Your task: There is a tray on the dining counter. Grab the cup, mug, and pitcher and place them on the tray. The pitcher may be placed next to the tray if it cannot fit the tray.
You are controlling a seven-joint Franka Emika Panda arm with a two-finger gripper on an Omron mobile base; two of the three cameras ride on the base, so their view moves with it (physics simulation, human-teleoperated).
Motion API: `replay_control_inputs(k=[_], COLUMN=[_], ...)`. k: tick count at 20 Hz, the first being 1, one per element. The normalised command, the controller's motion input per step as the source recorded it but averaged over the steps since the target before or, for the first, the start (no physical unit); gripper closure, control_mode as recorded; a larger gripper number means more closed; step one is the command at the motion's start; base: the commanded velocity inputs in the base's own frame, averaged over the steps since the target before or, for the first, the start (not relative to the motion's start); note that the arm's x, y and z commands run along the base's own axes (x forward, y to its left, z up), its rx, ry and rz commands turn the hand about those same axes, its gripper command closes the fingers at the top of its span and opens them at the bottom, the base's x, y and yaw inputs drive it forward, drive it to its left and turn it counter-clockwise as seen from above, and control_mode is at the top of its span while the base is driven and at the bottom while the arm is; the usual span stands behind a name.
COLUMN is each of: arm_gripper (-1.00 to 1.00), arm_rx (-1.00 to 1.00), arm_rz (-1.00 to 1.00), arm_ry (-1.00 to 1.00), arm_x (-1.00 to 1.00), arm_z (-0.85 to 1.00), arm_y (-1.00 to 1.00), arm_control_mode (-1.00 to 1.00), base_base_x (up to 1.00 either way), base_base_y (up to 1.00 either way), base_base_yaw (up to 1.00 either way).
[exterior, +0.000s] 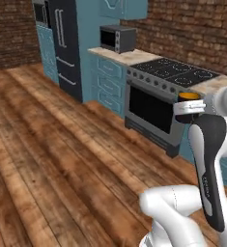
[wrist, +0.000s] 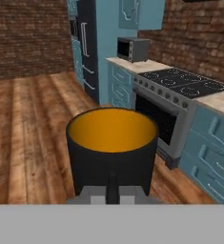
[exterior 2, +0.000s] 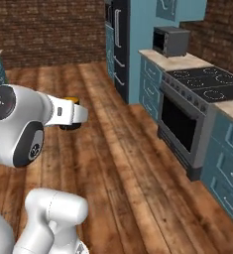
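While the mug (wrist: 112, 152) sits right in front of the hand camera, black outside and orange inside, its mouth open upward, the gripper (wrist: 112, 188) is closed on its handle, a dark upright piece between the light grey fingers at the bottom of the hand view. From the left base view the mug (exterior: 189, 96) shows as an orange rim above a black body at the end of the arm, held in the air in front of the stove (exterior: 168, 96). From the right base view a sliver of its orange rim and dark base (exterior 2: 71, 126) shows past the white wrist, above the wood floor (exterior 2: 128, 168).

Beyond the mug, the stove has a black cooktop and a dark oven door. Teal cabinets (wrist: 211, 162) flank it under a pale counter (wrist: 132, 64), and a grey microwave (wrist: 132, 49) stands on that counter further back. A tall dark fridge (exterior: 66, 43) stands past the microwave. Brick walls (exterior 2: 48, 30) close off the room behind.
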Motion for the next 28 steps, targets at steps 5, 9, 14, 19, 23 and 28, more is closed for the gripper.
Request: replay_control_inputs(k=[5, 9, 14, 19, 23, 28], arm_gripper=[1.0, 1.0, 1.0, 1.0, 1.0, 1.0], arm_rx=[0.0, 0.0, 0.0, 0.0, 0.0, 0.0], arm_rz=[0.0, 0.0, 0.0, 0.0, 0.0, 0.0], arm_ry=[0.0, 0.0, 0.0, 0.0, 0.0, 0.0], arm_x=[0.0, 0.0, 0.0, 0.0, 0.0, 0.0], arm_z=[0.0, 0.0, 0.0, 0.0, 0.0, 0.0], arm_y=[0.0, 0.0, 0.0, 0.0, 0.0, 0.0], arm_control_mode=[1.0, 1.0, 1.0, 1.0, 1.0, 1.0], base_base_x=[0.74, 0.89, 1.0, 1.0, 1.0, 1.0], base_base_y=[-0.11, -0.24, -0.44, -0.36, -0.21, -0.07], base_base_yaw=[0.58, 0.48, 0.3, 0.16, 0.13, 0.11])
